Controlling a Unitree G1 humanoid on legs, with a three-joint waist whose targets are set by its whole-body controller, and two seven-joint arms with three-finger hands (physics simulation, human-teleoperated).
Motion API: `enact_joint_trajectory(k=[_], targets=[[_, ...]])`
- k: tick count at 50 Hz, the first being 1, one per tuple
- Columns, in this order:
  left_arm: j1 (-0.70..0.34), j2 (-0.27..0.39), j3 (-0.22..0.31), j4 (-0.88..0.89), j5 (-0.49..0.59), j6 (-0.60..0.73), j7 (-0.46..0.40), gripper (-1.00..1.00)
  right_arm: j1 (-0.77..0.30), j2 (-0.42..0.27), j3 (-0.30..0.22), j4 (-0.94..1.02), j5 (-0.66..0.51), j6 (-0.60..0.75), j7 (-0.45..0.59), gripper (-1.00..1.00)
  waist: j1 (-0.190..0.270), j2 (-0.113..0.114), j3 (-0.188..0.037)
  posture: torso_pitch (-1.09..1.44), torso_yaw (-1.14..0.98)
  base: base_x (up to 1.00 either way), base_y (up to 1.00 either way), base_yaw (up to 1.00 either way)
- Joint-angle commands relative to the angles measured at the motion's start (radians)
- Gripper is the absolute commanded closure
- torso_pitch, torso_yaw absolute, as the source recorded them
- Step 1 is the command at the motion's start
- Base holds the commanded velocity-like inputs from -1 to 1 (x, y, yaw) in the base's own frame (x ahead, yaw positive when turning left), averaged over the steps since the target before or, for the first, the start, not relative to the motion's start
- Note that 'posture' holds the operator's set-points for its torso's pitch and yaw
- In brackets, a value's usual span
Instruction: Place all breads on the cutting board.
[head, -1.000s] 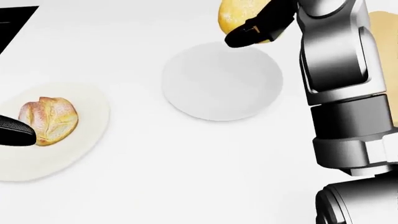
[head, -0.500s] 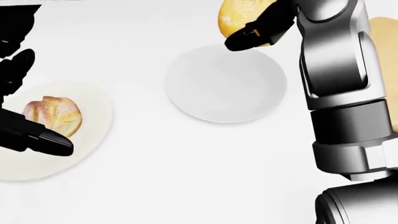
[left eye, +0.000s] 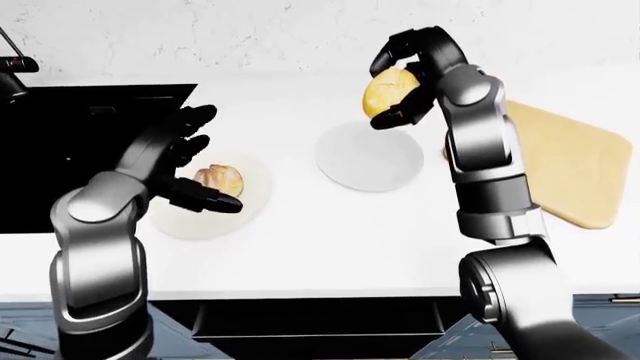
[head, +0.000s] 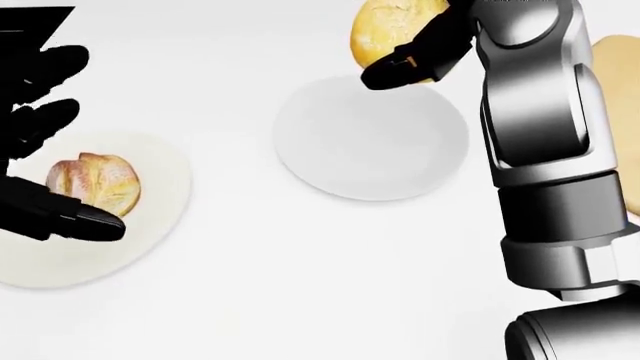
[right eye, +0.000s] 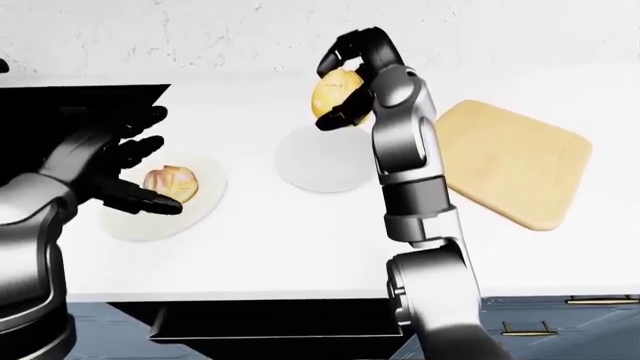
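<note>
Golden and crusty, the round bread roll sits high in the right hand, black fingers curled round it, lifted clear above the empty round white plate on the white surface. Off to the right of the eye views lies the pale wooden cutting board, bare and waiting, well apart from the raised roll. Over on the left, the second roll, a browner split-topped bun, rests on its own white plate beside the black stovetop, and the left hand hovers with fingers spread wide around it, one finger reaching under the bun's near edge in the head view, nothing closed on it. Both breads look light, with a firm crust over a soft crumb, so they should tolerate a gentle wrap but dent under a hard squeeze. The best hold is likely across the widest middle, fingers opposed on the flanks.
</note>
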Motion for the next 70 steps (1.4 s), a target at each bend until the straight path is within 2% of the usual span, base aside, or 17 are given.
enact_joint_trajectory(k=[1,4,6,7,8,9,10,11,14,17,20,33,44,45,48,70], targets=[[-0.034,0.01,0.012,-0.032,0.014,-0.023,0.002,-0.36,-0.037,-0.009,-0.006,-0.038,-0.003,-0.024,-0.012,1.0,-0.001,0.004,-0.031,0.0,0.0,0.0,0.0,0.0],[-0.031,0.002,0.011,-0.023,0.022,-0.035,0.001,-0.44,-0.038,-0.011,-0.007,-0.039,-0.002,-0.023,-0.012,1.0,0.0,0.003,-0.03,0.0,0.0,0.0,0.0,0.0],[-0.031,-0.001,0.006,-0.016,0.03,-0.04,-0.001,-0.29,-0.032,-0.009,-0.007,-0.044,-0.001,-0.022,-0.013,1.0,0.0,0.003,-0.03,0.0,0.0,0.0,0.0,0.0],[-0.033,-0.002,0.005,-0.014,0.032,-0.042,-0.004,-0.3,-0.031,-0.009,-0.006,-0.048,-0.001,-0.02,-0.012,1.0,0.001,0.003,-0.031,0.0,0.0,0.0,0.0,0.0],[-0.036,-0.004,0.005,-0.012,0.034,-0.045,-0.005,-0.12,-0.029,-0.009,-0.007,-0.055,-0.002,-0.014,-0.01,1.0,0.001,0.003,-0.031,0.0,0.0,0.0,0.0,0.0],[-0.039,-0.004,0.005,-0.009,0.036,-0.046,-0.006,-0.18,-0.029,-0.009,-0.007,-0.057,-0.002,-0.012,-0.01,1.0,0.001,0.003,-0.031,0.0,0.0,0.0,0.0,0.0],[-0.037,-0.006,0.007,-0.003,0.037,-0.053,-0.004,-0.33,-0.027,-0.009,-0.007,-0.059,-0.002,-0.012,-0.01,1.0,0.001,0.003,-0.031,0.0,0.0,0.0,0.0,0.0],[-0.029,-0.008,0.007,-0.005,0.039,-0.059,-0.006,-0.26,-0.024,-0.009,-0.006,-0.062,-0.002,-0.01,-0.01,1.0,0.001,0.002,-0.031,0.0,0.0,0.0,0.0,0.0],[-0.028,-0.01,0.008,-0.004,0.044,-0.063,-0.011,-0.31,-0.014,-0.006,-0.006,-0.068,0.0,-0.012,-0.013,1.0,0.0,0.002,-0.031,0.0,0.0,0.0,0.0,0.0],[-0.022,-0.01,0.007,0.0,0.049,-0.077,-0.017,-0.23,-0.013,-0.006,-0.006,-0.069,0.001,-0.011,-0.014,1.0,0.001,0.002,-0.032,0.0,0.0,0.0,0.0,0.0],[-0.024,-0.009,0.008,0.009,0.057,-0.09,-0.019,-0.3,-0.011,-0.005,-0.006,-0.072,0.001,-0.008,-0.014,1.0,0.001,0.002,-0.033,0.0,0.0,0.0,0.0,0.0],[-0.044,-0.007,0.022,0.04,0.059,-0.113,-0.011,-0.37,-0.005,-0.001,-0.004,-0.073,0.001,-0.01,-0.016,1.0,0.0,0.003,-0.033,0.0,0.0,0.0,0.0,0.0],[-0.027,0.025,0.04,0.019,0.05,-0.108,-0.031,-0.32,0.002,0.001,-0.004,-0.081,0.0,-0.008,-0.018,1.0,-0.001,0.006,-0.034,0.0,0.0,0.0,0.0,0.0],[-0.004,0.021,0.047,0.021,0.047,-0.131,-0.027,-0.25,0.006,0.003,-0.003,-0.081,0.0,-0.01,-0.02,1.0,-0.001,0.006,-0.034,0.0,0.0,0.0,0.0,0.0],[0.003,0.024,0.052,0.004,0.048,-0.121,-0.038,-0.38,0.007,0.004,-0.002,-0.082,0.0,-0.009,-0.019,1.0,-0.001,0.007,-0.034,0.0,0.0,0.0,0.0,0.0],[0.007,0.021,0.05,0.041,0.062,-0.17,-0.025,-0.44,0.035,0.011,-0.002,-0.109,-0.001,-0.004,-0.022,1.0,0.0,0.006,-0.034,0.0,0.0,0.0,0.0,0.0]])
